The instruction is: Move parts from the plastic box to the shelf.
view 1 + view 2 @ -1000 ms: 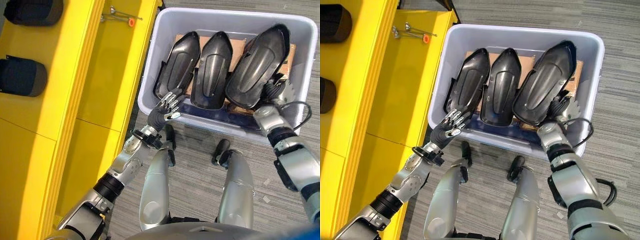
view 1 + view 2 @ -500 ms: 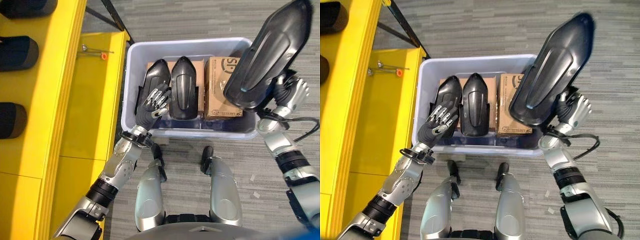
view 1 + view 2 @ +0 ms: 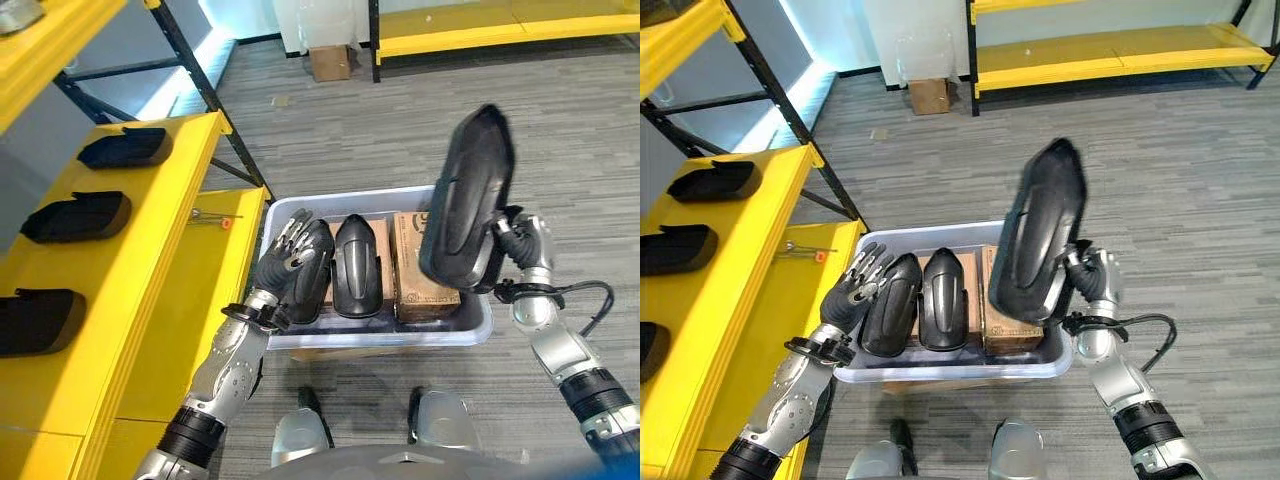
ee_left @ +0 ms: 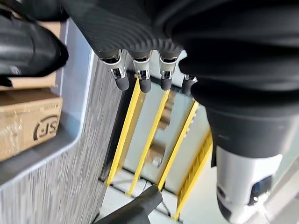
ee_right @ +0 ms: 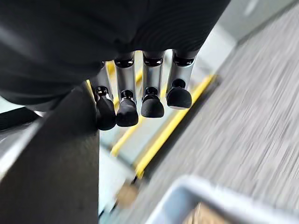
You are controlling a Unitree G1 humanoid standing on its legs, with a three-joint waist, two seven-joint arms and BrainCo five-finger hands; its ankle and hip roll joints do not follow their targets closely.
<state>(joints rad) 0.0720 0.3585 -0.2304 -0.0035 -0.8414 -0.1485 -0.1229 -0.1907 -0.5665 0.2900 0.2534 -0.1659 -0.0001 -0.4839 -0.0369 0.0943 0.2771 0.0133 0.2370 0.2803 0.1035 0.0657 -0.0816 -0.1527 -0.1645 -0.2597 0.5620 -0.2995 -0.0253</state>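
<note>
Black parts sit on the yellow shelf (image 3: pixel 150 290) at the robot's left: one far (image 3: pixel 125 147), one in the middle (image 3: pixel 78 215) and one near (image 3: pixel 40 322). A small metal tool with an orange bit (image 3: pixel 215 216) lies on a lower board of the shelf, close to the plastic box (image 3: pixel 400 335). The box stands on a brown cardboard carton, just beside the shelf. Far back there is a small cardboard carton (image 3: pixel 330 62) on the floor, next to another yellow shelf (image 3: pixel 1110 50). The right hand (image 3: pixel 525 245) has its fingers curled round the low end of a long black part (image 3: pixel 465 200) and holds it up, tall and a bit tilted, above the right end of the box. The left hand (image 3: pixel 280 262) has straight, spread fingers over the left end of the box, at the black part (image 3: pixel 310 270) that lies there; I cannot tell if they touch. Inside the box there is one more black part (image 3: pixel 357 265) in the middle and a brown cardboard box (image 3: pixel 420 285) at the right.
</note>
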